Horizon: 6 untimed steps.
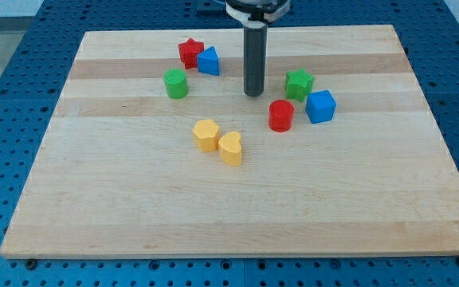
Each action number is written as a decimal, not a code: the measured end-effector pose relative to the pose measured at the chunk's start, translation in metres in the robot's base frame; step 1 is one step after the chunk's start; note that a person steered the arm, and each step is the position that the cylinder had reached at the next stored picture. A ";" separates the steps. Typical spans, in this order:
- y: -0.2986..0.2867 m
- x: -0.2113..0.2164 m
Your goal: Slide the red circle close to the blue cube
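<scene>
The red circle (pixel 280 115) is a short red cylinder standing right of the board's middle. The blue cube (pixel 320 106) sits just to its right with a narrow gap between them. My tip (pixel 253 93) rests on the board up and to the left of the red circle, a short gap away, not touching it.
A green star (pixel 299 83) sits above the red circle and blue cube. A red star (pixel 190 53) and a blue triangular block (pixel 209 61) touch at the upper left, with a green cylinder (pixel 176 84) below them. A yellow hexagon (pixel 206 135) and a yellow heart (pixel 230 148) lie mid-board on the wooden board (pixel 134 207).
</scene>
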<state>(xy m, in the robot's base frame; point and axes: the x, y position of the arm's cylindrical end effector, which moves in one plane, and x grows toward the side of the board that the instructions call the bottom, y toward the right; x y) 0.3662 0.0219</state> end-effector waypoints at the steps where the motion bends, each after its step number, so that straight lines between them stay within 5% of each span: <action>1: 0.000 0.022; 6: 0.044 0.039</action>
